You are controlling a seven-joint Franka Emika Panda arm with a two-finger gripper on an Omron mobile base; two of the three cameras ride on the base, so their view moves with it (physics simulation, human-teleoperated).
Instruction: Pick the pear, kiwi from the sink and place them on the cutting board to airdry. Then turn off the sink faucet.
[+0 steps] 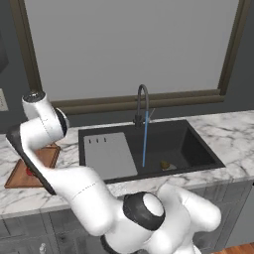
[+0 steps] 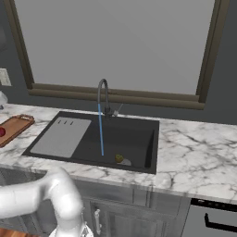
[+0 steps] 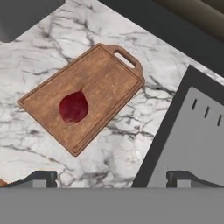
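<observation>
The red pear (image 3: 73, 106) lies on the brown cutting board (image 3: 83, 103), left of the sink on the marble counter. My gripper (image 3: 111, 178) hovers above the counter beside the board, open and wide, with nothing between its fingertips (image 3: 41, 178). The olive-green kiwi (image 1: 165, 164) (image 2: 119, 158) rests on the floor of the black sink (image 1: 196, 149) (image 2: 134, 134), near its front. A thin blue stream of water (image 1: 145, 141) (image 2: 100, 129) runs from the dark gooseneck sink faucet (image 1: 143, 101) (image 2: 103, 95) into the basin. My arm covers part of the board (image 1: 20, 176), where the pear (image 1: 31, 172) shows as a red spot.
The grey ribbed draining panel (image 1: 109, 155) (image 3: 192, 140) forms the sink's left part, between board and basin. Marble counter (image 2: 194, 148) stretches to the right of the sink. A wide window with a brown sill (image 1: 149, 101) stands behind the faucet.
</observation>
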